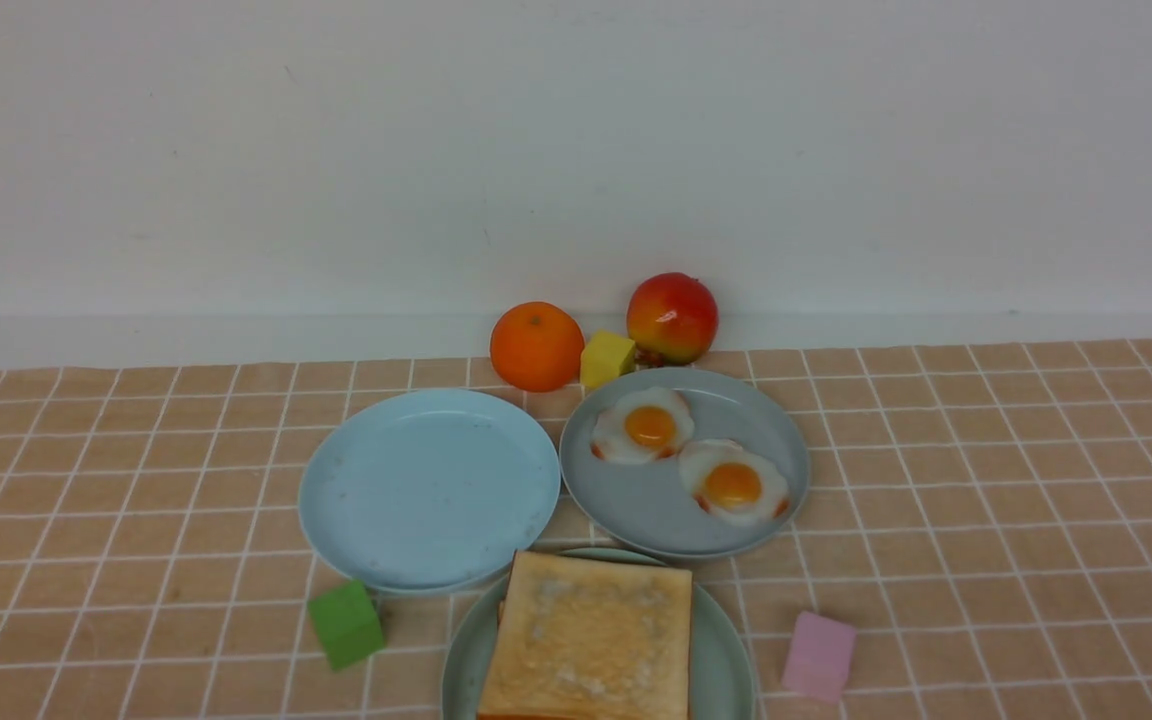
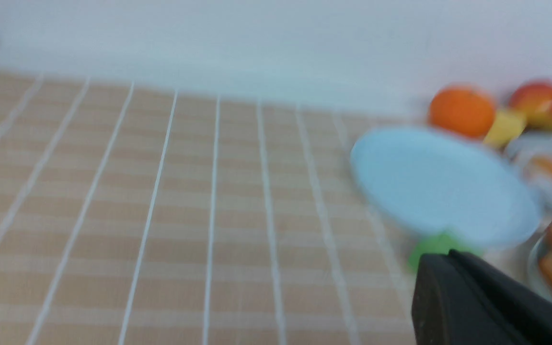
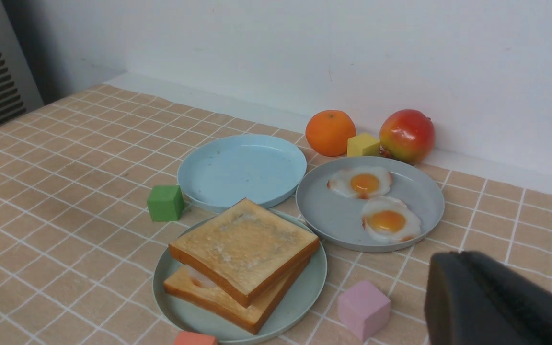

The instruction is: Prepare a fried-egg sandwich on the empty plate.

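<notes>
Your left gripper (image 2: 441, 297) was shut, empty; your right's opening could not be determined. The sandwich (image 3: 242, 258) lay on the green plate (image 3: 316, 292).

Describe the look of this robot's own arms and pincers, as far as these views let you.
Only part of each pincer shows: a dark grey to black, plain-looking, tapering shape at the corner of the left wrist view and of the right wrist view. Both are blurred, so finer detail can't be told. No arm, cable or marking is visible.
</notes>
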Controlling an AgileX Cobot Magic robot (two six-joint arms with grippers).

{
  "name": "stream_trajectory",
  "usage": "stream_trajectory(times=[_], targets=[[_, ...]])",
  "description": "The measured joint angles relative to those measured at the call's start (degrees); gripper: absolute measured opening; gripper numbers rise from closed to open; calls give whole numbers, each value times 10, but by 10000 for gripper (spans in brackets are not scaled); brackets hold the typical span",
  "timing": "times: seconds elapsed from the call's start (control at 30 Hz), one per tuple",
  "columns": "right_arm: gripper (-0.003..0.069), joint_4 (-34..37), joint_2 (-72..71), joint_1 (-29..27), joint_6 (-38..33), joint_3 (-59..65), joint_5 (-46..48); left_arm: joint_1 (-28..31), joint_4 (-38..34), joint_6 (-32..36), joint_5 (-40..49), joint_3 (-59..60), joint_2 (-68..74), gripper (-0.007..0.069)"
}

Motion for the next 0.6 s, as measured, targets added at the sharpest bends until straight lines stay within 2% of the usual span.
stream_trajectory(times=[0.13,0.6], targets=[[20,0,0,0,0,0,1,12,-3,-1,23,22,0,-13],[37,0,0,0,0,0,2,13,-1,-1,22,22,0,-4]])
